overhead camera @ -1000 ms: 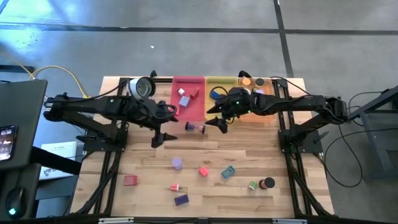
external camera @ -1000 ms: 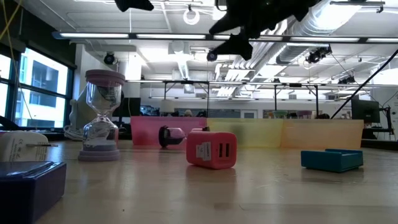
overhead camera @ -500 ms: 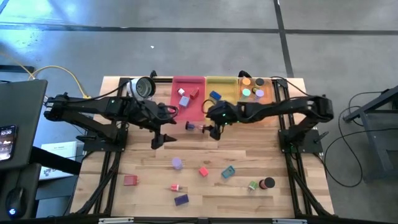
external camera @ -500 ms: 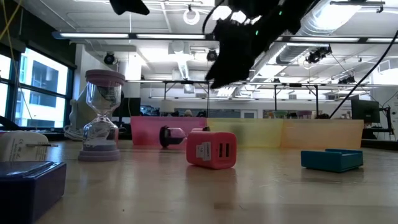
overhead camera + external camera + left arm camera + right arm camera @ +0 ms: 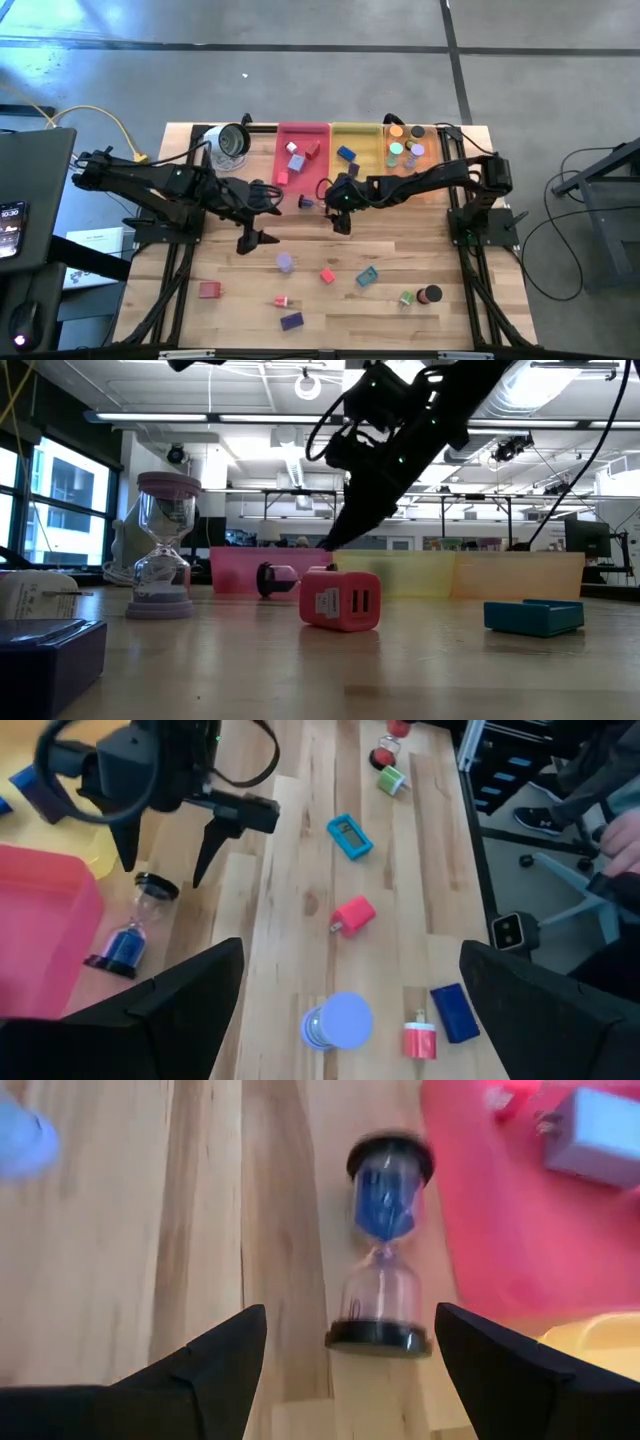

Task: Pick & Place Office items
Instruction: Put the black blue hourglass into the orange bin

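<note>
The small hourglass [image 5: 381, 1245] lies on its side on the wood just beside the pink tray [image 5: 303, 160], black caps at each end, blue sand packed into one bulb and the other clear. The right gripper [image 5: 340, 210] hangs right over it with fingers [image 5: 210, 1355] spread wide on either side and nothing between them. My worry is the shape: it's round and can roll, so if one finger touches first it may skid off toward the tray wall or twist out of the pinch; a grip on the narrow waist could also let it tip. The left gripper [image 5: 254, 232] waits nearby, open and empty, above bare wood, with the lavender cylinder [image 5: 337, 1019], red block [image 5: 351, 915] and teal block [image 5: 349, 836] scattered farther down the table [image 5: 450, 260].
</note>
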Controlling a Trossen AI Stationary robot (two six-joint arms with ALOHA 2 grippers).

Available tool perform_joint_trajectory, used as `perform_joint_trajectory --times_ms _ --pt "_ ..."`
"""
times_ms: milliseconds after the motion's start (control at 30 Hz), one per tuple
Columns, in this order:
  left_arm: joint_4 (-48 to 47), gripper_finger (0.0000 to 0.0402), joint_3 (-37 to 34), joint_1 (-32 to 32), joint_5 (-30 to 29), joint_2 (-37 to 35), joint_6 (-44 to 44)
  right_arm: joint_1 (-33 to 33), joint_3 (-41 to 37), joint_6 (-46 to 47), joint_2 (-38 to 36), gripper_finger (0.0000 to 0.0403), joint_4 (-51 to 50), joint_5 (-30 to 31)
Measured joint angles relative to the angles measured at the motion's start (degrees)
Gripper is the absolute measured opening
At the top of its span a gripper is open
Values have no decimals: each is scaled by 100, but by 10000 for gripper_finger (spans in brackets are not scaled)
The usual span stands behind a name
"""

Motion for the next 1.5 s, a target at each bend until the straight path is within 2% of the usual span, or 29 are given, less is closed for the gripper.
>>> perform_joint_trajectory --times_ms 167,333,500,867,1133,1500 --pt "0 363 0 -64 -22 0 126 14 -4 -287 228 280 24 112" --pt "0 363 0 60 -46 0 439 12 -6 -518 338 280 263 627" --pt "-6 363 -2 220 -2 -39 705 -93 -2 -722 346 280 294 199" --pt "-178 363 -2 399 20 -105 735 -189 7 -825 747 280 752 48" --pt "-281 363 -2 396 52 -107 729 -116 11 -921 898 279 972 287" --pt "-278 363 -2 396 107 -107 704 -157 11 -1048 900 251 819 124"
